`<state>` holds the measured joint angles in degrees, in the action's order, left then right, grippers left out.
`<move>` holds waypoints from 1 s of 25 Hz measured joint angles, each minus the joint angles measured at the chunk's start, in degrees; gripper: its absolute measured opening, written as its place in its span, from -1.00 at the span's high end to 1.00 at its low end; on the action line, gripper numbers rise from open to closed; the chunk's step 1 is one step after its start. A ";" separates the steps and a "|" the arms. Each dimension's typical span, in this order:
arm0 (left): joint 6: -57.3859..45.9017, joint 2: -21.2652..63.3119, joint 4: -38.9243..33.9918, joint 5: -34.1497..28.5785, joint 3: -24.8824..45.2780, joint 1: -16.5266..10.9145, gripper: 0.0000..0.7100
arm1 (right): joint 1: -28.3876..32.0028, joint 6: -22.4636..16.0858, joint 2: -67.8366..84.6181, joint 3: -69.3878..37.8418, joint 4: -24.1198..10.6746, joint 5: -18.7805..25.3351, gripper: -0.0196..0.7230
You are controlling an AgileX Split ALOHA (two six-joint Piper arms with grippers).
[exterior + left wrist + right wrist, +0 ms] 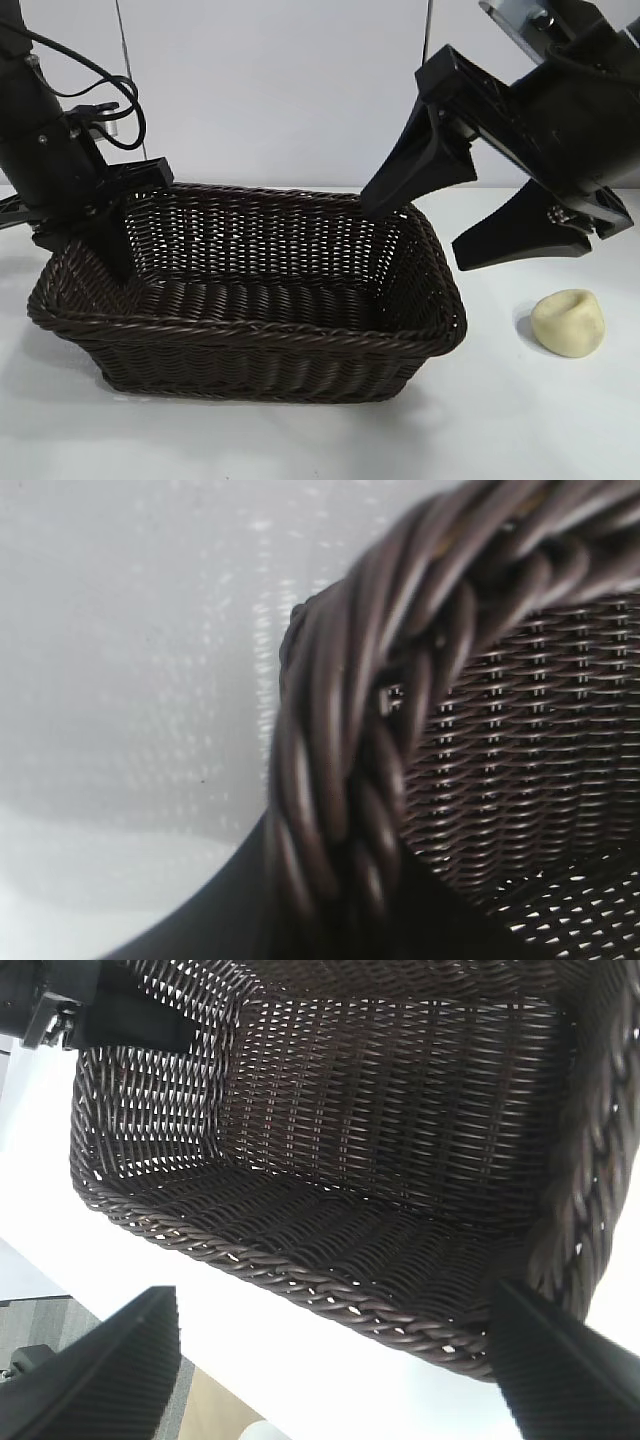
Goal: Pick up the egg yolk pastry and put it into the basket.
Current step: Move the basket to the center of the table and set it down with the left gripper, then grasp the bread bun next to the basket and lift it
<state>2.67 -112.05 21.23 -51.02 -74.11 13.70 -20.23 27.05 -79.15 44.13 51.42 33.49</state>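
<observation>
The egg yolk pastry (568, 322), a pale cream lump, lies on the white table to the right of the basket (250, 330), apart from it. The dark brown wicker basket holds nothing that I can see. My left gripper (110, 245) is at the basket's left end, with the braided rim (340, 770) pinched between its jaws and one finger (118, 255) down inside the wall. My right gripper (412, 238) hangs wide open above the basket's right end, up and to the left of the pastry. Its wrist view looks down into the basket (300, 1280); the pastry is out of that view.
A white wall stands behind the table. White tabletop shows in front of the basket and around the pastry. The left gripper (110, 1010) shows at the far corner of the basket in the right wrist view.
</observation>
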 joint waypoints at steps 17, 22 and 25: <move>0.13 8.55 -4.67 -3.71 -0.23 0.00 -0.77 | 0.00 0.00 0.00 0.00 0.00 -0.07 -0.68; 0.45 13.23 -6.79 -5.51 -0.23 0.00 -0.77 | 0.00 0.00 0.00 0.00 0.00 -0.07 -0.68; 0.45 13.79 -10.56 -6.98 -0.29 -0.56 -0.77 | 0.00 0.00 0.00 0.00 0.00 -0.07 -0.68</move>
<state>3.11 -98.26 10.67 -58.00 -74.40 13.14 -20.23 27.05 -79.15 44.13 51.42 33.42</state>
